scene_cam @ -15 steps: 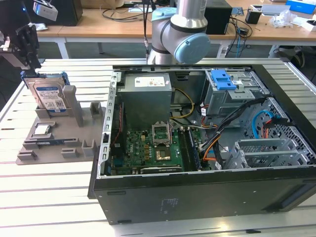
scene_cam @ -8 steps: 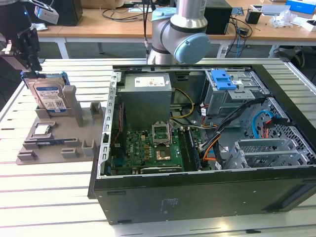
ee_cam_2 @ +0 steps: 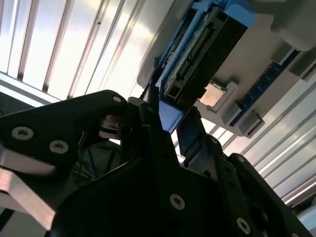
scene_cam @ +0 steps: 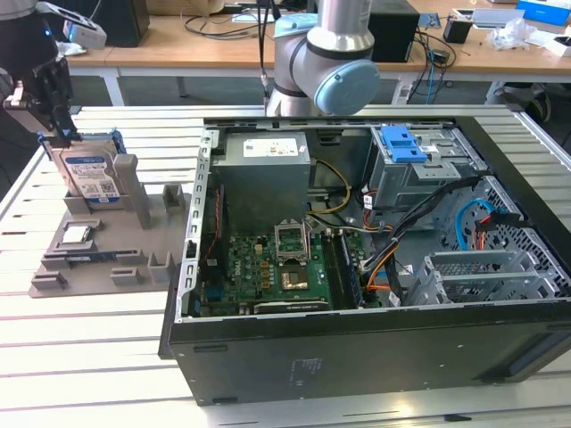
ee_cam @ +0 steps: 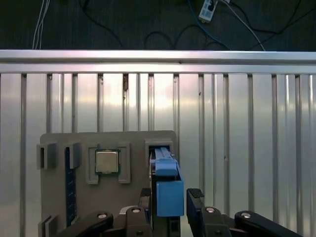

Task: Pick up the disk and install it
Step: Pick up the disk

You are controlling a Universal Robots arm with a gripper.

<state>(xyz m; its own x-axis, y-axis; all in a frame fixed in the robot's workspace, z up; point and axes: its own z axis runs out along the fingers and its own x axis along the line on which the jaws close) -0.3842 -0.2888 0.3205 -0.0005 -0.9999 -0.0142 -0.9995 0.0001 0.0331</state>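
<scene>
A slatted metal table (scene_cam: 107, 357) carries an open computer case (scene_cam: 357, 357). At nine o'clock from the case in the exterior view lies a grey holder (scene_cam: 98, 267) with slots and pockets. Desks with cables and boxes stand behind, toward twelve o'clock.

The disk (scene_cam: 89, 174) stands on edge in a slot of the holder, at about eleven o'clock from the holder's middle, with its label facing the camera. It is not yet lifted. The gripper (scene_cam: 61, 134) hangs right over the disk's upper edge.

In the first wrist view the fingers (ee_cam: 195, 202) stand narrowly apart, one on each side of the disk's blue carrier frame. A thin dark gap shows beside one finger, so they look to bracket the frame rather than pinch it. A small square chip (ee_cam: 107, 161) sits in the pocket just beside the disk's slot.

The step in hand appears to be the grasp. To do it well:
- The frame should sit centred between the fingers, so that both meet it at once and the disk is not pushed against a slot wall.
- The hold belongs on the blue plastic, square to the edge and deep enough not to slip.
- A skewed closing could tilt the disk and wedge it in its slot.
</scene>
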